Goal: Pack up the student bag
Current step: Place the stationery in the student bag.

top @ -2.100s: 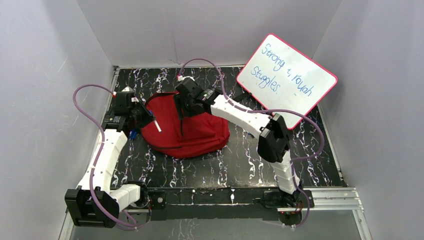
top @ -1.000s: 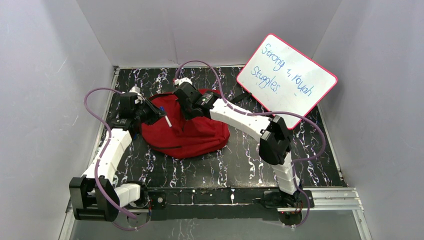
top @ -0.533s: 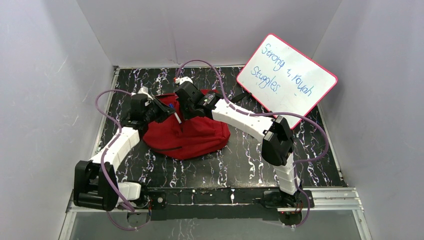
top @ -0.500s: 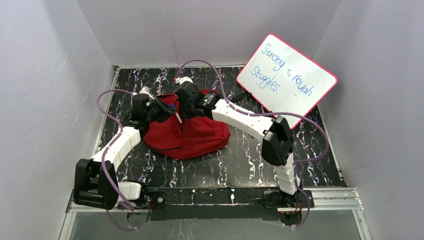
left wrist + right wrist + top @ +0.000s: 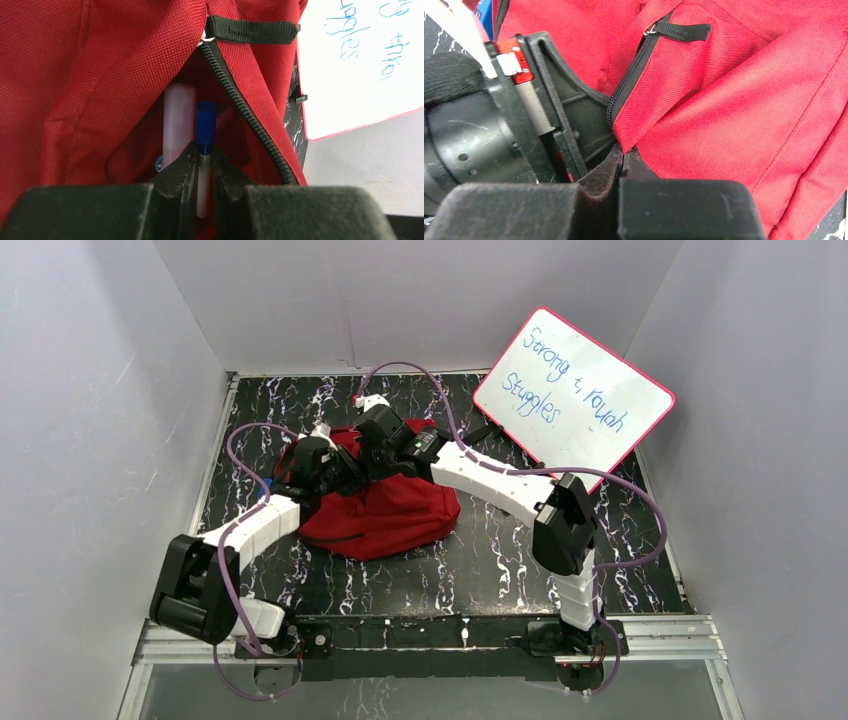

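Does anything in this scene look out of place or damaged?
Nothing stands out. The right tool pinches the pocket edge of the red bag, and the left tool holds a pen in the opening.

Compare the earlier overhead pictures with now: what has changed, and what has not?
The left pincer, shut on a white pen with a blue cap, swung rightward from the left edge of the soft red fabric backpack and now pokes the pen into its open zipped pocket. The right pincer has clamped shut on the pocket's edge. Unchanged: the pink-framed whiteboard has not moved.
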{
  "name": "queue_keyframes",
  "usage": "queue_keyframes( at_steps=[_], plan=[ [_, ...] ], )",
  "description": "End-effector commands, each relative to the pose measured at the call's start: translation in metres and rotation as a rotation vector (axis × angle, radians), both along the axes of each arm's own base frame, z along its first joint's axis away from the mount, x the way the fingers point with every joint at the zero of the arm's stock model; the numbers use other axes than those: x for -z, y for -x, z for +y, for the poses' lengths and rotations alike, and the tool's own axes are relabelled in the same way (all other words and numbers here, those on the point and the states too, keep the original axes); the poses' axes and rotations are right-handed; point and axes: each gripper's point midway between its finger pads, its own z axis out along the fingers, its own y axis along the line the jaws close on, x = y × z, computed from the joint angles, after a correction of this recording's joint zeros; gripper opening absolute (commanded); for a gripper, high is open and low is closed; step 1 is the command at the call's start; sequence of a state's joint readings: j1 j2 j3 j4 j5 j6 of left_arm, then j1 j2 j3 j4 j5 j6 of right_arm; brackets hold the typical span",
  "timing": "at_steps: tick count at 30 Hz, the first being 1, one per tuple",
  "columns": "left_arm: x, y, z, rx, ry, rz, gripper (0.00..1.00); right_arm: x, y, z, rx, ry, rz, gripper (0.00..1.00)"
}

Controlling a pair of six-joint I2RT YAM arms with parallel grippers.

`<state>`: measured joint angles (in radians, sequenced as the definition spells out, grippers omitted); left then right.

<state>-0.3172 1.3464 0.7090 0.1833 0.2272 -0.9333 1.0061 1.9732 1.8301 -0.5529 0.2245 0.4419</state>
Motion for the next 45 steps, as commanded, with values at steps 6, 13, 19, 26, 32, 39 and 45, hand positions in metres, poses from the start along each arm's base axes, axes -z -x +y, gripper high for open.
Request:
queue_keyframes(
  at_steps=[6,13,19,26,32,39,45],
  plan=[
    [0.002,-0.007,-0.024,0.111,0.016,-0.006,0.14,-0.07,0.008,0.017,-0.048,-0.221,-0.078,0.0],
    [-0.011,-0.007,-0.012,0.088,-0.056,-0.023,0.41,-0.067,0.009,0.015,-0.046,-0.215,-0.077,0.0],
    [-0.027,0.004,0.003,0.061,-0.123,-0.019,0.43,-0.064,0.007,0.012,-0.039,-0.211,-0.076,0.01],
    [-0.046,0.029,0.043,-0.064,-0.245,-0.007,0.43,-0.054,0.007,0.008,-0.031,-0.187,-0.066,0.06],
    [-0.062,0.057,0.084,-0.209,-0.326,-0.038,0.46,-0.048,0.007,0.007,-0.035,-0.161,-0.053,0.18],
    [-0.075,0.074,0.111,-0.293,-0.392,-0.063,0.48,-0.06,0.015,-0.013,-0.057,-0.13,-0.088,0.52],
    [-0.089,0.072,0.122,-0.311,-0.457,-0.097,0.49,-0.064,0.01,-0.076,0.06,-0.043,-0.15,0.65]
  ],
)
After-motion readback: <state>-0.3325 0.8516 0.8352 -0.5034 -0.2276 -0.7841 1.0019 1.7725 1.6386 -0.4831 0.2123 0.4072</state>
